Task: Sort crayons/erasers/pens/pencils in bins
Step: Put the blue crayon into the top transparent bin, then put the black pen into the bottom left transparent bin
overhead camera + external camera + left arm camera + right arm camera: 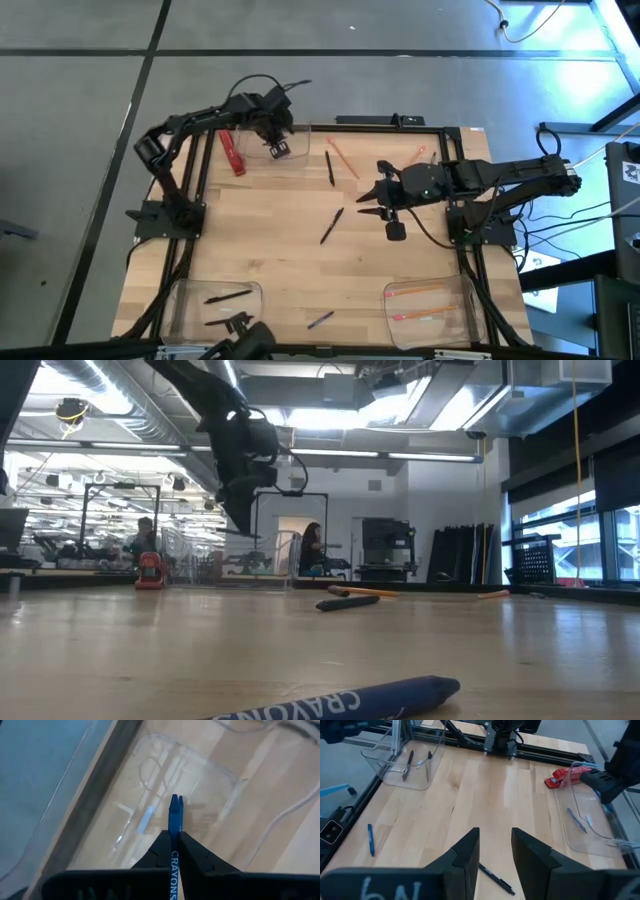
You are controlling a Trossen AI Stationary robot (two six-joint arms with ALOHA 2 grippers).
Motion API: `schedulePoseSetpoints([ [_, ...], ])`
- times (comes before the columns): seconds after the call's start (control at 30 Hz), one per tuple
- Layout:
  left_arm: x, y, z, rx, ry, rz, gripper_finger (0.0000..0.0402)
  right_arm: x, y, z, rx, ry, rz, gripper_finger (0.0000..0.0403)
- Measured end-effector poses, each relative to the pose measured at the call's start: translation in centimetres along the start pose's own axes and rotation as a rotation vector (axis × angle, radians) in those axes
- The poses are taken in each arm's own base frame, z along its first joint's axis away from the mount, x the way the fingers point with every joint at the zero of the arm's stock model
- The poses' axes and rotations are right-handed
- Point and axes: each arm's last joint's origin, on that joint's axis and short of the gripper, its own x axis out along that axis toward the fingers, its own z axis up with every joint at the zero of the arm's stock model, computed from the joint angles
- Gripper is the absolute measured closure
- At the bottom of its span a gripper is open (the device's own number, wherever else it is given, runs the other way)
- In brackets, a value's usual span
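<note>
The left end effector (277, 147) is clamped tight on a blue crayon (174, 817), held over the clear bin (210, 772) at the table's (260, 240) far left, where another crayon (145, 819) is already lying inside. A red flat thing (232, 153) can be seen just left of that bin. Near left, a bin (215, 305) with black pens (228, 296) is parked, and a loose crayon (320, 320) lies to its right. Mid-table, two pens (332, 225) and some pencils (343, 158) are scattered. The right end effector (366, 197) is hung over the middle with fingers (465, 852) spread apart, nothing gripped. Near right, pencils (415, 290) are collected in a bin (430, 310).
</note>
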Motion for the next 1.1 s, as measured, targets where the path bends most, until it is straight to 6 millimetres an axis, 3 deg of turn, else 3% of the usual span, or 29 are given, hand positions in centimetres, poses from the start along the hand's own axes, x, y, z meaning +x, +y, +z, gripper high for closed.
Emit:
schedulePoseSetpoints([
  [0.27, 0.5, 0.0, 0.2, 0.052, -0.007, 0.001, 0.0395, 0.0, 0.0, 0.0, 0.001, 0.0, -0.003, 0.0288],
  [0.63, 0.5, -0.2, 0.3, 0.061, -0.008, 0.007, 0.0323, 0.0, 0.0, 0.0, 0.001, 0.001, -0.015, 0.0288],
  [0.87, 0.4, -0.1, 0.2, -0.019, -0.002, 0.03, 0.0314, 0.0, -0.1, 0.0, 0.015, 0.002, -0.023, 0.0288],
  [0.97, -0.9, -0.5, 0.2, -0.08, -0.006, 0.022, 0.0314, -0.3, -0.3, 0.0, 0.053, -0.004, -0.085, 0.0288],
  [1.1, -4.5, -2.4, 0.6, -0.132, -0.113, 0.008, 0.0314, -1.5, -0.9, 0.2, 0.114, -0.039, -0.132, 0.0288],
])
